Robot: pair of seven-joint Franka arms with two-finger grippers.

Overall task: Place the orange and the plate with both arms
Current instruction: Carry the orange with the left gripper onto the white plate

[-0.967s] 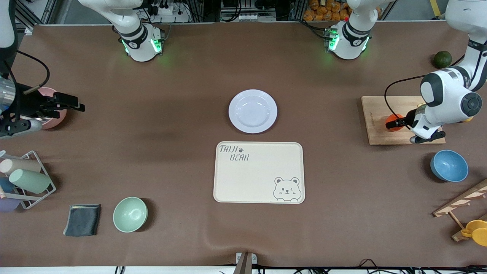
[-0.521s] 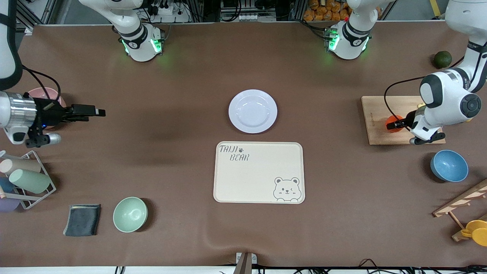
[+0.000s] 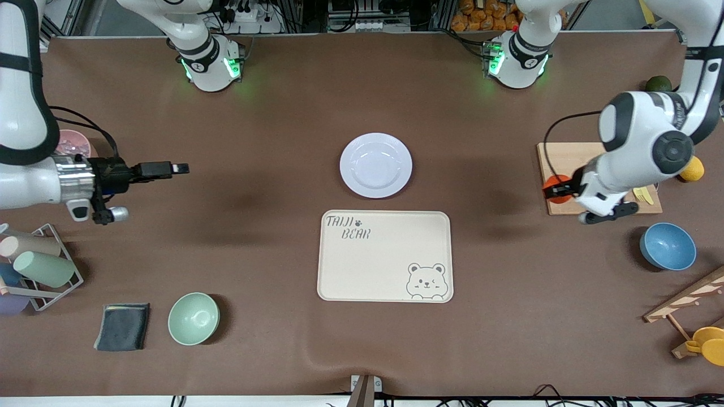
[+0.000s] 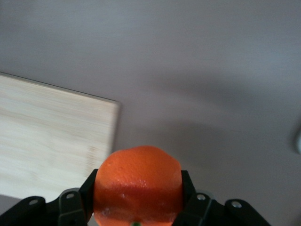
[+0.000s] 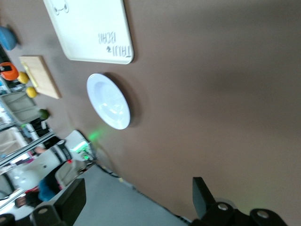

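Observation:
The orange (image 3: 555, 188) is held in my left gripper (image 3: 559, 188), shut on it, in the air over the edge of the wooden board (image 3: 560, 164) that faces the plate. It fills the left wrist view (image 4: 138, 184) between the black fingers (image 4: 189, 189). The lavender-white plate (image 3: 376, 165) lies mid-table, just farther from the front camera than the cream bear tray (image 3: 384, 256); it also shows in the right wrist view (image 5: 108, 100). My right gripper (image 3: 169, 168) is open and empty, over bare table between the pink bowl and the plate.
A blue bowl (image 3: 667, 246), a lemon (image 3: 691, 168) and a dark green fruit (image 3: 658, 83) are at the left arm's end. A pink bowl (image 3: 72, 143), a cup rack (image 3: 34, 265), a grey cloth (image 3: 122, 326) and a mint bowl (image 3: 193, 318) are at the right arm's end.
My left gripper has lifted the orange and carried it toward the plate, to the board's edge. My right gripper has moved from over the pink bowl toward the plate.

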